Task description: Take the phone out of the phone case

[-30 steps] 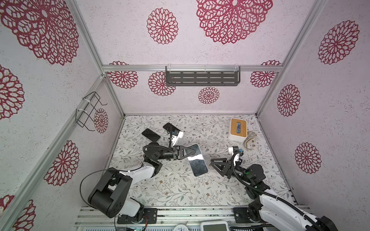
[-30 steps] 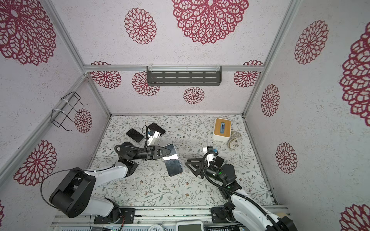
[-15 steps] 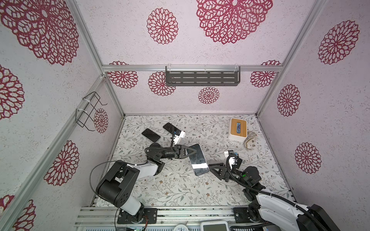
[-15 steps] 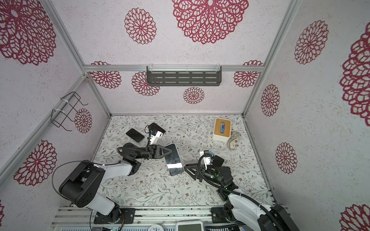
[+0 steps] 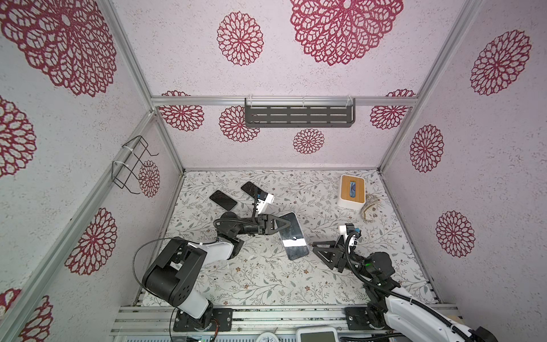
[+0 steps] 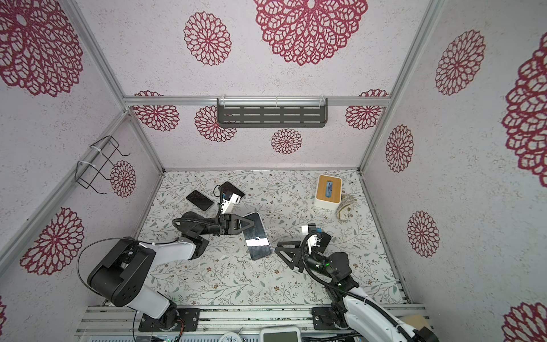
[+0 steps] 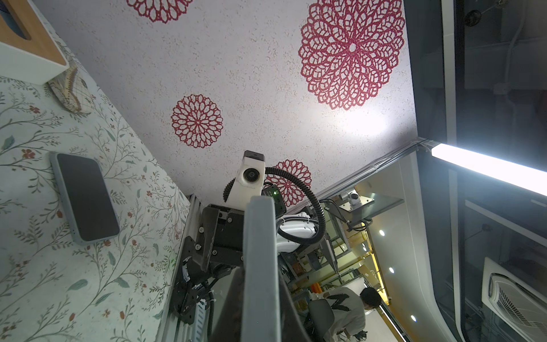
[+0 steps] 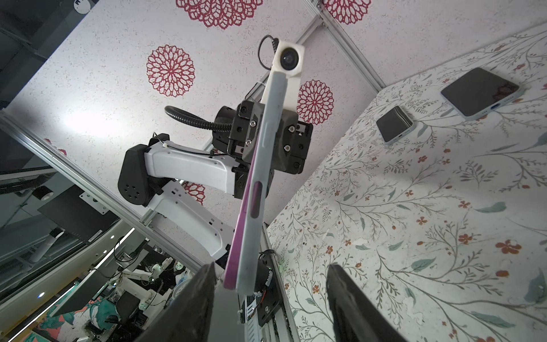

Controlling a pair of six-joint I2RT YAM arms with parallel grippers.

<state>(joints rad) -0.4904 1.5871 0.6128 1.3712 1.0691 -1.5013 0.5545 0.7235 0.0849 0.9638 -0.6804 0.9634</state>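
Now | my left gripper (image 5: 286, 224) grips phone (image 5: 294, 237) by one end | long axis runs toward my right gripper (image 5: 314, 247), spread wide, just beside phone's free end

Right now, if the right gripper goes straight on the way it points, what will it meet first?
The right gripper would probably meet the near end of the phone, held by the left gripper; depth is unclear.

Front-centre surface (image 5: 266, 284) bare, raised phone (image 5: 293, 237) blocks mid lane, two spare phones (image 5: 223, 200) crowd back-left, tissue box (image 5: 351, 192) back-right.
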